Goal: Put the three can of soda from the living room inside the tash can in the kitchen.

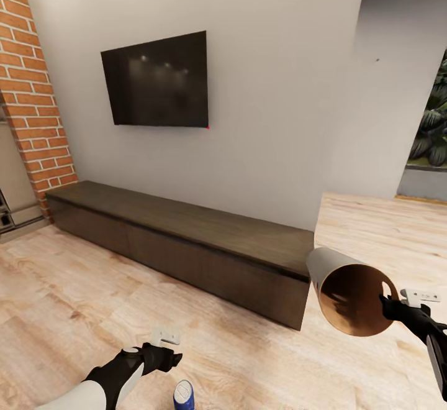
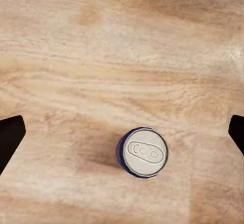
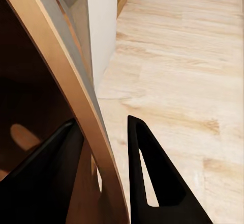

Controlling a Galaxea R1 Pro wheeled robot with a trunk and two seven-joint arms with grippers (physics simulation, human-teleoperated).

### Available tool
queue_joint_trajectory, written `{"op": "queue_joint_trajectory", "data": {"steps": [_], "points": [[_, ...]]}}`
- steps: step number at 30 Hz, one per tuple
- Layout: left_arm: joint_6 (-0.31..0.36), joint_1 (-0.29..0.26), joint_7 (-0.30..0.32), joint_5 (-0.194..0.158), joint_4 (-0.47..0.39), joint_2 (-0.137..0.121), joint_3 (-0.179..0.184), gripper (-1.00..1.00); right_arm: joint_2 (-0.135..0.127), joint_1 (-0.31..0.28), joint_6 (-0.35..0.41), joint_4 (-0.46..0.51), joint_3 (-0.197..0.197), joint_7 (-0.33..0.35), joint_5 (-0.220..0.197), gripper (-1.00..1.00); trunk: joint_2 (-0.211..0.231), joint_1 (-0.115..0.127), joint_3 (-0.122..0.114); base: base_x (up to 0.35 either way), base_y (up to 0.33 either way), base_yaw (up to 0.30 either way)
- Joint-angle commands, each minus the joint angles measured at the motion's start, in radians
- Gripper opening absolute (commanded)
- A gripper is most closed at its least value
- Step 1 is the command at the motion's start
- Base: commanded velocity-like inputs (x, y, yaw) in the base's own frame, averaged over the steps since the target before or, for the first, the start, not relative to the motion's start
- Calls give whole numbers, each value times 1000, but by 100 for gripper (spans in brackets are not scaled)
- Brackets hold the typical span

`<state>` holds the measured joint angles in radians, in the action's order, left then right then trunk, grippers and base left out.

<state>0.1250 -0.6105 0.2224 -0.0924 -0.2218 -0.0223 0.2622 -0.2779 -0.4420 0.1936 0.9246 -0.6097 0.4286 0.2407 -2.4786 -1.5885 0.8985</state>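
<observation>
Wood floor is carrying an upright blue can point(image 2: 144, 152) under my open left gripper point(image 2: 122, 132), so I am centring before lowering, while my right gripper point(image 3: 104, 147) is pinching the bin point(image 1: 347, 295) rim.

A pale wood-plank floor point(image 1: 74, 298) meets a grey wall point(image 1: 273, 87) carrying a dark television point(image 1: 156, 79). Below runs a long, low dark cabinet point(image 1: 186, 236). Brick column point(image 1: 34, 93) at left; possibly foliage behind glass point(image 1: 431, 124) at right.
</observation>
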Motion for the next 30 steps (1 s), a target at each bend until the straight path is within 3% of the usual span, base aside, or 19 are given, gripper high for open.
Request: {"op": "queue_joint_trajectory", "data": {"steps": [1,4,7,12,23,30], "points": [[-1,0,0,0,0,2,0,100,0,-2,1,1,-1,5,-12,-100,-7,-4,3,0,0,0],[-3,0,0,2,0,8,1,100,-2,-5,1,0,-6,4,-12,-100,-22,-12,13,0,0,0],[-28,0,0,5,1,13,1,100,-4,-11,1,-2,-37,3,-11,-100,-22,-13,25,0,0,0],[-40,0,1,4,1,16,2,100,-6,-20,1,-14,-52,2,-11,-100,-22,-13,25,0,0,0],[-43,0,1,3,1,16,2,100,4,-23,-20,-20,-44,4,-9,-100,-22,-13,24,0,0,-9],[-44,0,1,4,1,16,2,100,5,-24,-17,-21,-42,5,-9,-100,-22,-13,20,0,0,-200]]}}
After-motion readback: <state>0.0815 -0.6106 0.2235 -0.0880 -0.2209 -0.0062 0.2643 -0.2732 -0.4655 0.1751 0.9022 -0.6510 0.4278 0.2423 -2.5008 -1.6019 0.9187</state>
